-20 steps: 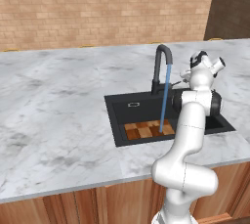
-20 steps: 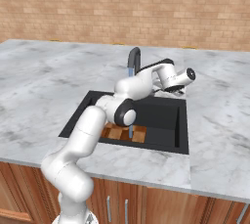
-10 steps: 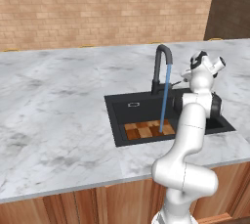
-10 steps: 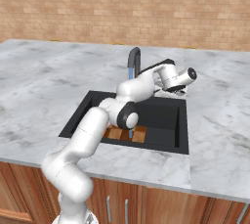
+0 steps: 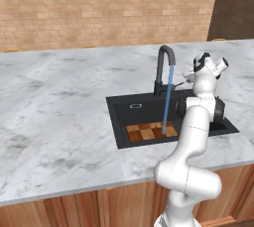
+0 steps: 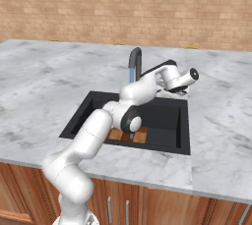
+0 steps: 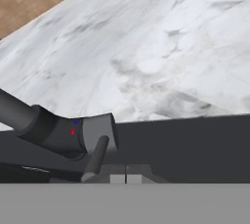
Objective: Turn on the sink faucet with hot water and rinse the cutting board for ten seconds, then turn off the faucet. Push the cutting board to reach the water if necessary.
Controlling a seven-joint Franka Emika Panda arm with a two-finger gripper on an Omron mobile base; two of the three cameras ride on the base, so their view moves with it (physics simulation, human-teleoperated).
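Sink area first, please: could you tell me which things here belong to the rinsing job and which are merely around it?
Job:
sink faucet
its lever
water, running
cutting board, under the stream
sink
gripper, shut, by the lever

Merely around:
marble counter
brick wall
wooden cabinets

- The arm's hand (image 5: 211,66) has edged a touch away from the sink faucet (image 5: 162,67) over the last second, a barely noticeable shift.
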